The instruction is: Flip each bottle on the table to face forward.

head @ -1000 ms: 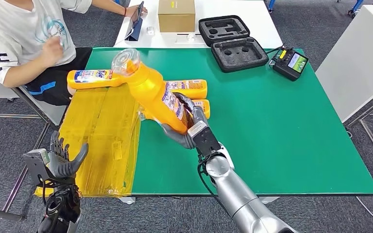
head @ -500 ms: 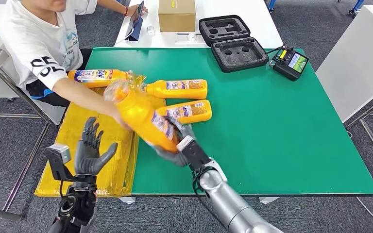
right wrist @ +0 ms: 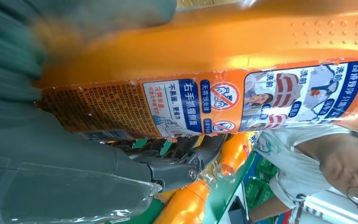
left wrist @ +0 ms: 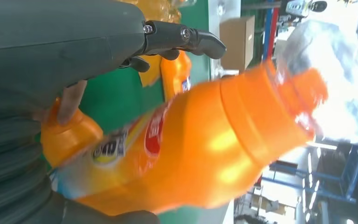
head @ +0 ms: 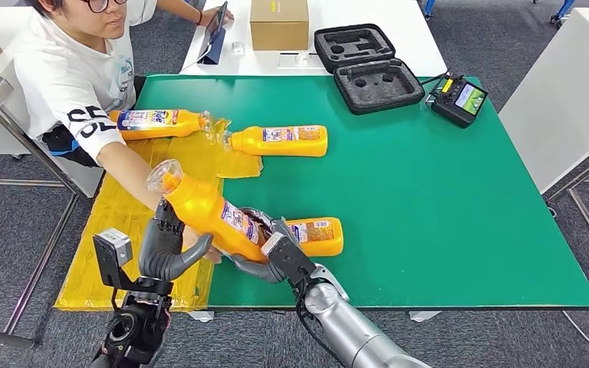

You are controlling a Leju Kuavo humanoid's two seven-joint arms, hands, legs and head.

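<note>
Four orange bottles are in the head view. One of them, the held bottle (head: 211, 216), is off the table (head: 445, 199): the right hand (head: 264, 249) grips its lower body, and it tilts with the clear cap toward the left hand (head: 165, 245). The left hand is raised just beside the bottle's neck with its fingers apart, and it holds nothing; from the left wrist view the bottle lies across in front of the palm, but a grip is not visible. A person's hand (head: 199, 247) reaches in between the left hand and the bottle, near its underside. Whether it touches the bottle, one cannot tell.

A second bottle (head: 318, 234) lies on the green table just behind the right hand, label up. Two more lie farther away: the far bottle (head: 280, 140) on the table near the yellow sheet (head: 161, 253), and the left bottle (head: 153, 121) close to the person (head: 69, 77).

As a judgement, the task is in the middle. The held bottle is probably being passed or turned between the hands, and it is not yet laid down. Which lying bottles already face forward is hard to say, since labels show on all three.
</note>
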